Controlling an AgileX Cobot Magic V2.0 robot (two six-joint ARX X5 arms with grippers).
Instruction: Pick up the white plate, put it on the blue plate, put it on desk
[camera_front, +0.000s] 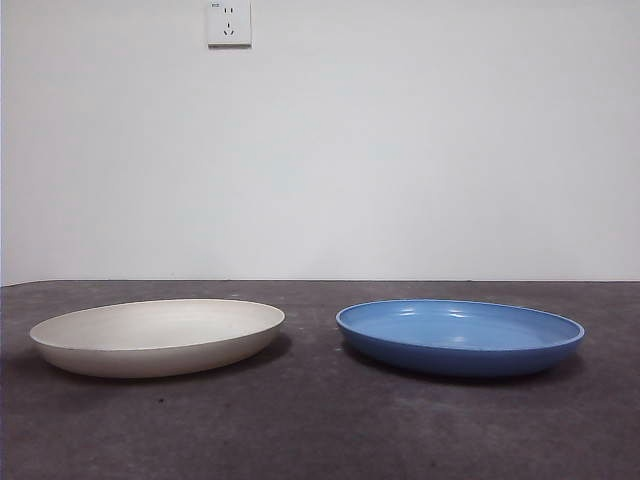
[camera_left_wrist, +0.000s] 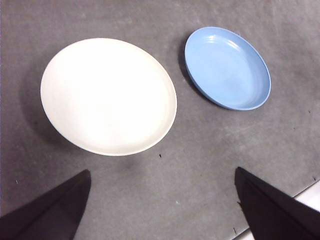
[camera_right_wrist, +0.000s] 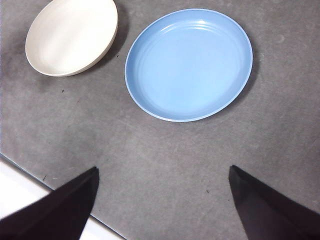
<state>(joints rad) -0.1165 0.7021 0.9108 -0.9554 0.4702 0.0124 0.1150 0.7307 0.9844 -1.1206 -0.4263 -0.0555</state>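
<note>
While both arms wait above the scene, nothing is held: the left gripper (camera_left_wrist: 160, 200) has its jaws spread wide and empty over the tabletop (camera_front: 320, 430), and the right gripper (camera_right_wrist: 162, 197) is likewise parted and holding nothing. Neither arm is seen in the front view.

White plate (camera_front: 158, 336) is resting flat on the tabletop, upright, to the left in the front view. Blue plate (camera_front: 460, 336) is sitting beside it to the right, a clear gap of bare tabletop between the two, not touching. Both plates are empty. In the left wrist view the white plate (camera_left_wrist: 108, 96) lies nearer that gripper, the blue plate (camera_left_wrist: 227, 67) further off; in the right wrist view the blue plate (camera_right_wrist: 189, 64) is the nearer one and the white plate (camera_right_wrist: 71, 36) further.

Handling, judged: white plate looks rigid and light, matte finish so probably less slippery than the glossy blue one. Material cannot be told, so it should be treated as breakable. No handle; only the low sloping rim offers a hold. A pinch over the rim edge is suggested, one jaw inside, one under the outer wall. Tipping under a one-sided grip is likely; lift should be kept level. Left gripper seems better placed for it.

Task not yet started.
</note>
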